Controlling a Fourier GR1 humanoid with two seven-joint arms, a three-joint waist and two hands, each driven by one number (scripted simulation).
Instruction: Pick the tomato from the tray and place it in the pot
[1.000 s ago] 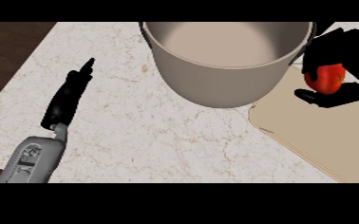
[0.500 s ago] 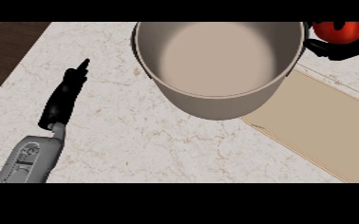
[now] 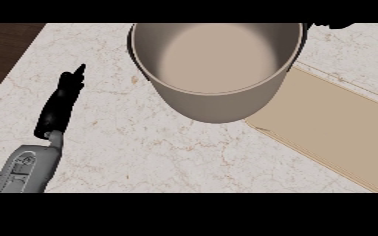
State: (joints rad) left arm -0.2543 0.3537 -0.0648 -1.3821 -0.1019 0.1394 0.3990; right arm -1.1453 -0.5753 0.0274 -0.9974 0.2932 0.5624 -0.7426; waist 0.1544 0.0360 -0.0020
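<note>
Resting at the lower left of the head view, the left hand [image 3: 60,101] lies on the counter [image 3: 148,155] with its fingers straight and together, pointing away from the robot; it holds nothing and is well apart from the task's things. Its grey forearm [image 3: 28,167] enters from the lower left corner.

Beyond it, to the right, the tray [image 3: 332,125] lies flat on the counter as a pale tan slab. Its visible surface carries no tomato. I judge the pick to be done, since the fruit is no longer on the tray.

Further back, the pot [image 3: 218,67] stands upright in the middle of the view, just beside the tray's near left edge and overlapping it in the picture. The interior is open to view, and the part of the floor and wall that shows holds nothing red. The placing is therefore not yet done, as far as can be seen.

At the far right, beside the pot's rim, only a small black fragment of the right hand [image 3: 336,25] shows at the top edge of the scene. Whether its fingers are curled or straight cannot be told from that fragment. The tomato itself is not visible anywhere; it is neither on the tray nor in the seen part of the pot, and I judge it most likely carried by the right hand beyond the view's upper edge.

Remaining work, by my estimate: bring the tomato over the pot's mouth and release it inside.
</note>
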